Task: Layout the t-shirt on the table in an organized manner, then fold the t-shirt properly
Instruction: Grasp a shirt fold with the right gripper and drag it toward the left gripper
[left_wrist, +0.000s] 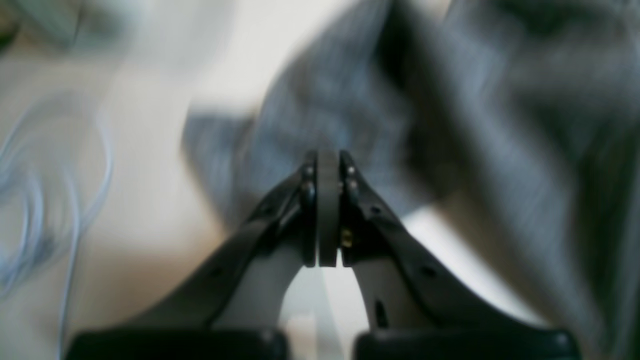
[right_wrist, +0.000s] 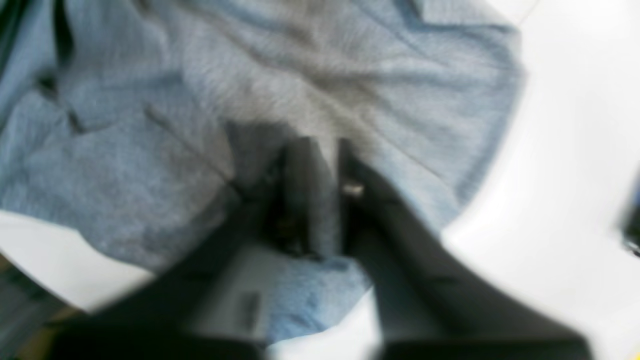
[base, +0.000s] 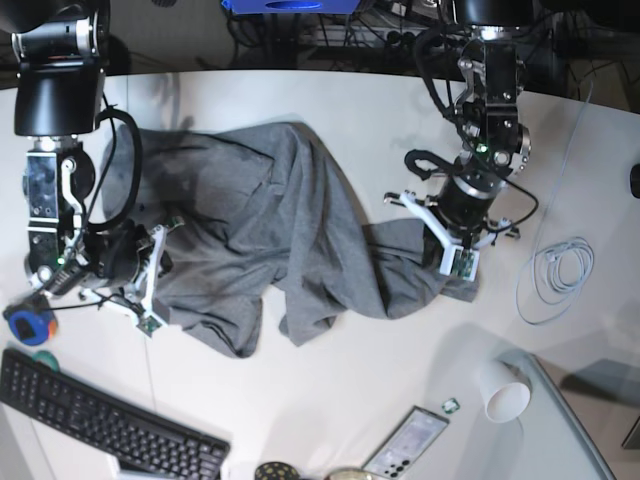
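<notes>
Your right gripper (base: 150, 275), on the left of the base view, has its jaws closed on the shirt (base: 270, 235); the right wrist view shows cloth pinched between them, with more of it bunched ahead of the jaws and spilling under them. Which part of the hem or side you hold there, the blur hides.

Across the heap, your left gripper (base: 458, 258) has its jaws pressed together. In the left wrist view they meet flush and cloth fans out just past the tips, so you probably hold only a thin edge, or possibly nothing; the frames do not settle it.

The shirt lies crumpled on the table (base: 360, 110) between the two sets of jaws, a ridge of folds running through its middle. Its long axis runs roughly from one gripper to the other, across the base view. Neck and sleeves are not readable, so which end is the collar cannot be told.

The step in hand looks like spreading. To do it well, confirm your left grip first, then draw the two grips apart along that long axis, keeping them low and level so the ridge pulls flat. Stop when the cloth tightens. Mind the white cable (base: 560, 268) lying beyond your left jaws.
</notes>
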